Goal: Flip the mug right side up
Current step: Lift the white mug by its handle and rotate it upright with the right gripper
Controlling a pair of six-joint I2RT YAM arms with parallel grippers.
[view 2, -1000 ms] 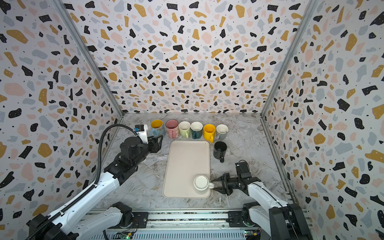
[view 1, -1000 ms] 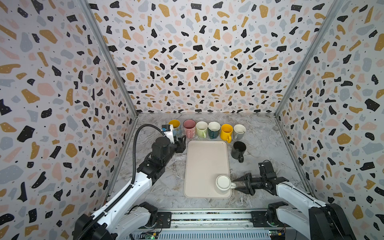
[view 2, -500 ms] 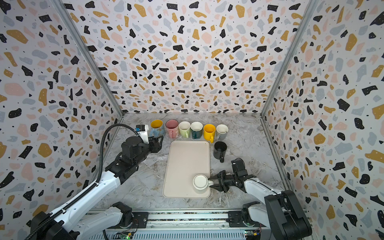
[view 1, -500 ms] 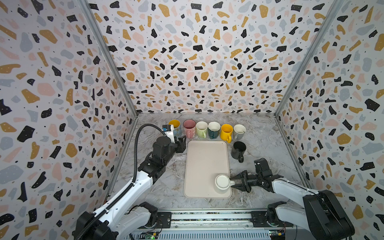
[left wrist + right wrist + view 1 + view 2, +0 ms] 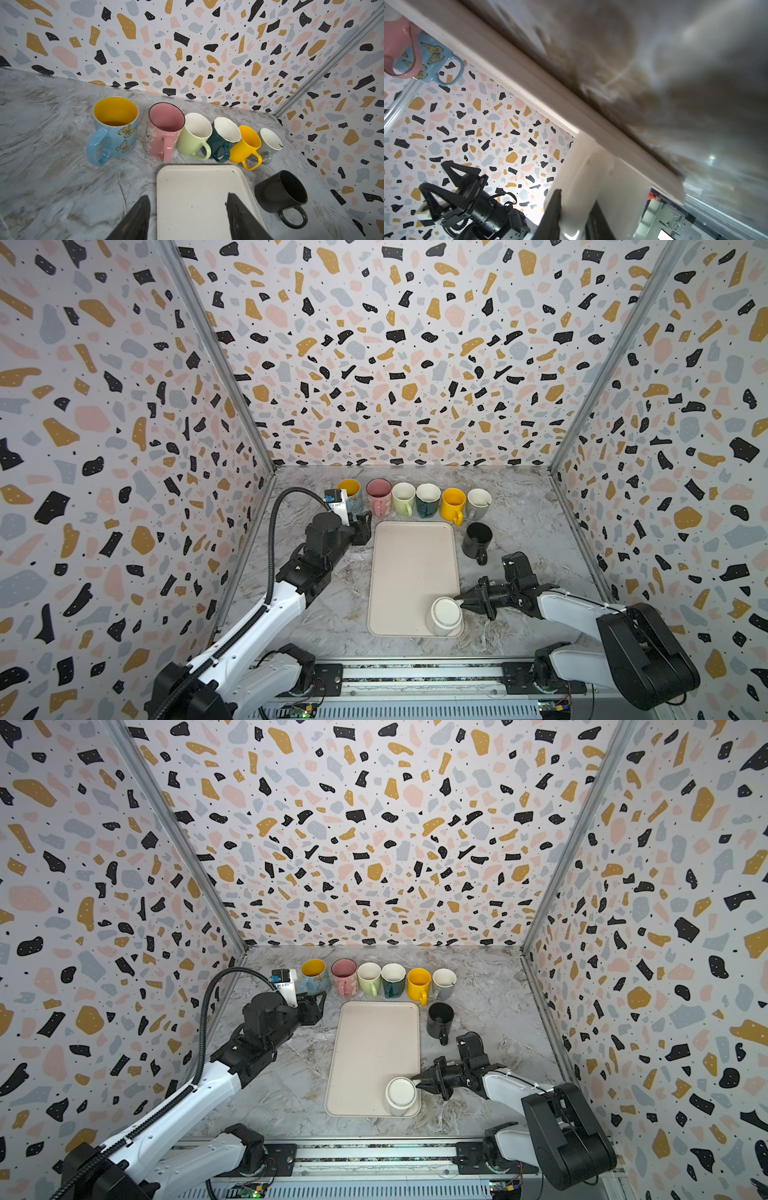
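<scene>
At the near right corner of a cream tray (image 5: 411, 556), a cream mug (image 5: 444, 616) stands upside down, its flat base facing up and its mouth hidden against the tray. Its handle is hard to make out in both top views, because the right pincer (image 5: 462, 602) covers it. The right wrist view shows only a slice of the mug's wall and handle, cut off by the frame edge. Blurred marbled tabletop (image 5: 675, 83) fills much of that picture. In it, the dark fingers (image 5: 552, 214) press on either side of the cream handle, so the right pincer is closed on the mug's handle.

In both top views the mug sits just to the left of that pincer, touching its tips. The right arm (image 5: 573, 608) lies low, stretched along the tabletop, with its pincer pointing sideways toward the tray. The left arm (image 5: 266, 614) reaches toward the far end of the tabletop, its wrist beside the tray's far left corner. The left pincer (image 5: 187, 195) is open, fingers well apart to the left of the tray's far end. Beyond it stands a row of six upright mugs (image 5: 195, 135), with a black mug (image 5: 280, 191) just beside the tray.
</scene>
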